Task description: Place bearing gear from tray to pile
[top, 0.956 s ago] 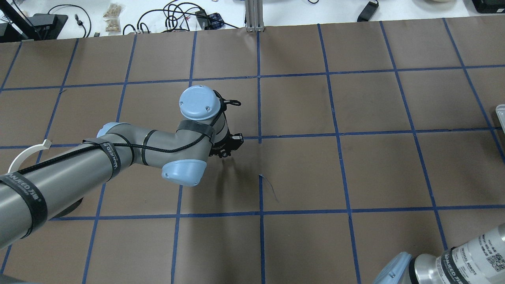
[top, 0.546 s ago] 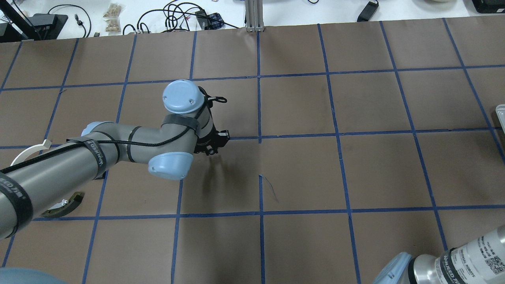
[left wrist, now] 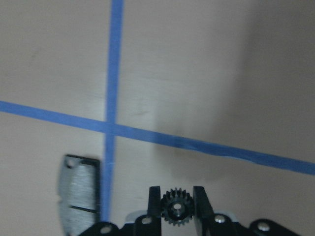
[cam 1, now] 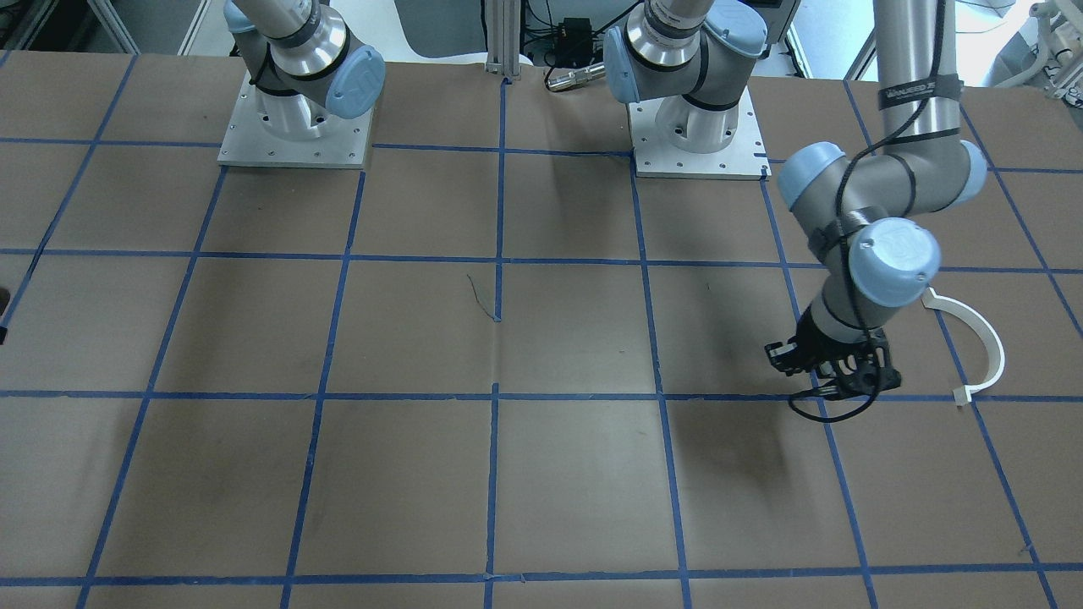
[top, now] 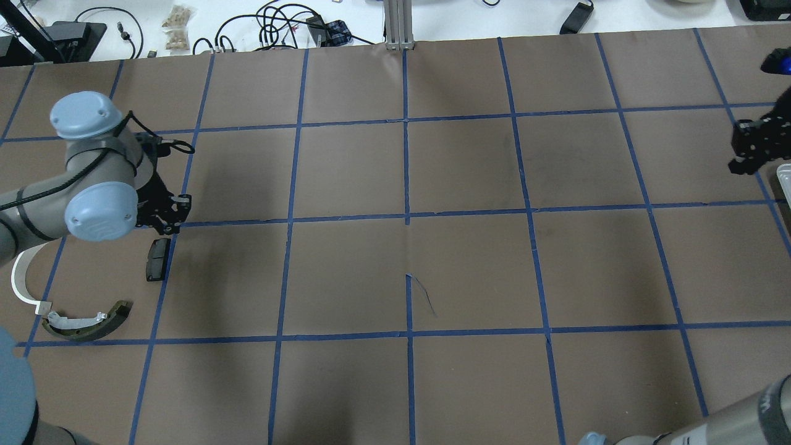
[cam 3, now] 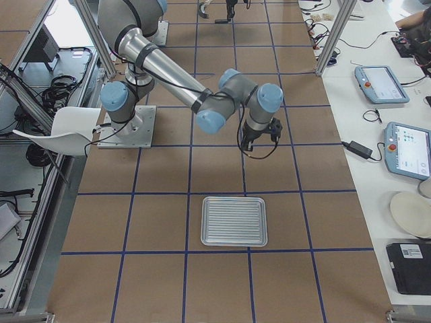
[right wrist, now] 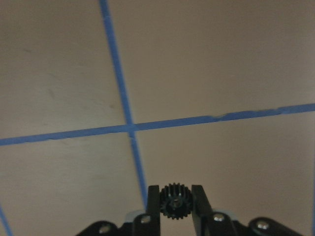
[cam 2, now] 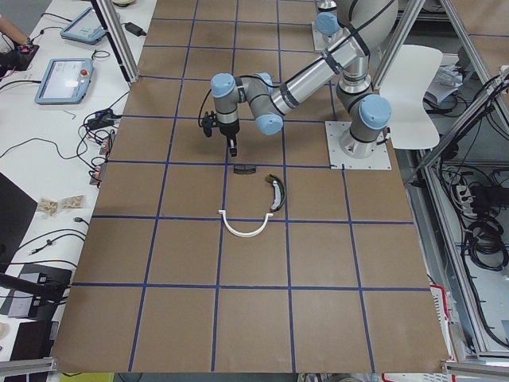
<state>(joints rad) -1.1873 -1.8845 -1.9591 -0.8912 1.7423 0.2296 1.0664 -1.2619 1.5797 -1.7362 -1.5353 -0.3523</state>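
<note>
Jaws on the left gripper (left wrist: 176, 195) are clamped on a small black bearing gear (left wrist: 173, 209), pinched across its toothed rim with the bore facing the wrist camera. Furthest left on the worktop (top: 469, 266) lies the pile: a thin white half-ring strip (top: 20, 278), then an olive-green curved shoe (top: 86, 321), then a small black pad (top: 157, 258). The left gripper hangs above a tape crossing just beside that pad. The gear is therefore at the pile's edge but not yet set down.

The gear looks rigid, hard and light. Its teeth give the jaws some bite, and the present hold across the rim seems the sensible one. Dropped on edge from any height it could roll. I judge a low release best, onto the bare paper beside the pad rather than on top of it.

Across the middle, the worktop shows only brown paper and blue tape lines, which gives either arm free room. In the exterior left view the worktop's edges lie well apart from the pile.

On the right, the right gripper (right wrist: 175, 194) has its jaws closed around a second bearing gear (right wrist: 173, 201) in the same rim grip. It hovers near the ribbed metal tray (cam 3: 234, 221), well apart from the pile. The two arms are far from each other, so a clash seems unlikely.
</note>
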